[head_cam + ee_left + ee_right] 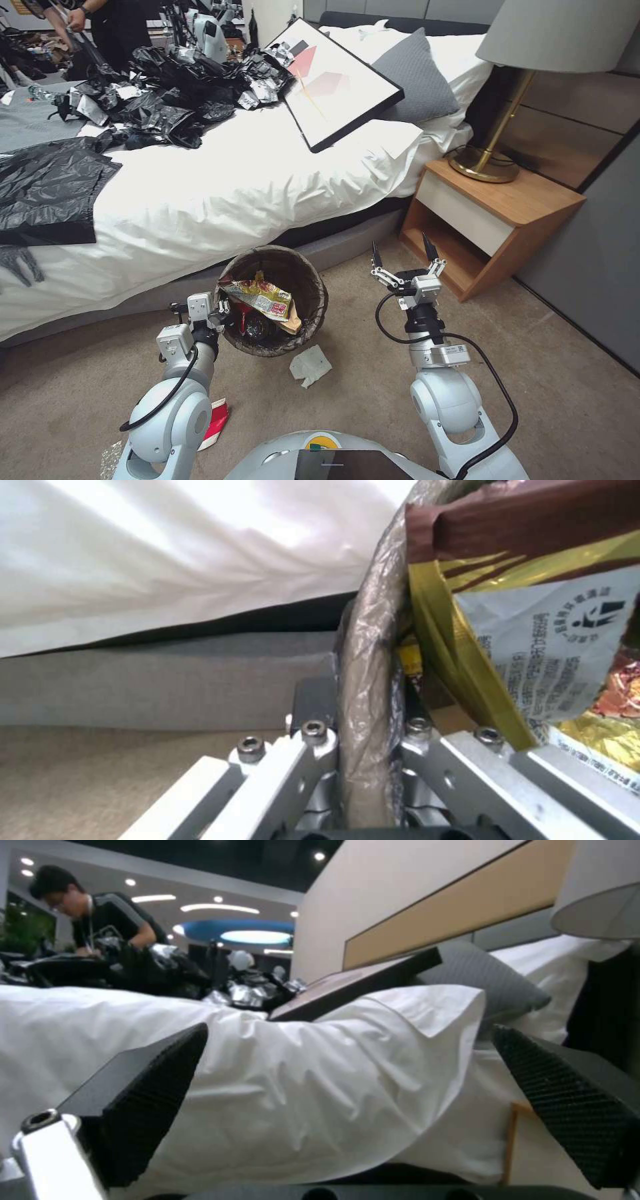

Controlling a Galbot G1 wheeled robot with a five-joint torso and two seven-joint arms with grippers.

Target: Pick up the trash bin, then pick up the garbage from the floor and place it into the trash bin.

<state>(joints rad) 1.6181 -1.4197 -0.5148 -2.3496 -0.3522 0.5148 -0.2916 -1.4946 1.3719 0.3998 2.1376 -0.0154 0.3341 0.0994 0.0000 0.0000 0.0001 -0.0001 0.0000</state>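
My left pincer [223, 313] is clamped on the rim of the trash bin [312, 313], one finger inside the brown liner and one outside, as the left wrist view shows [363, 760]. The trash bin sits just beside the bed [253, 180], held at its left edge above the carpet [547, 373]. Inside it lies a yellow snack wrapper [261, 298] on top of other litter. A white tissue [310, 365] lies on the carpet just beside the bin, and a red-and-white paper cup [217, 422] lies near my left arm. My right pincer [404, 256] hangs in the air near the nightstand [497, 220], fingers spread wide, gripping nothing.
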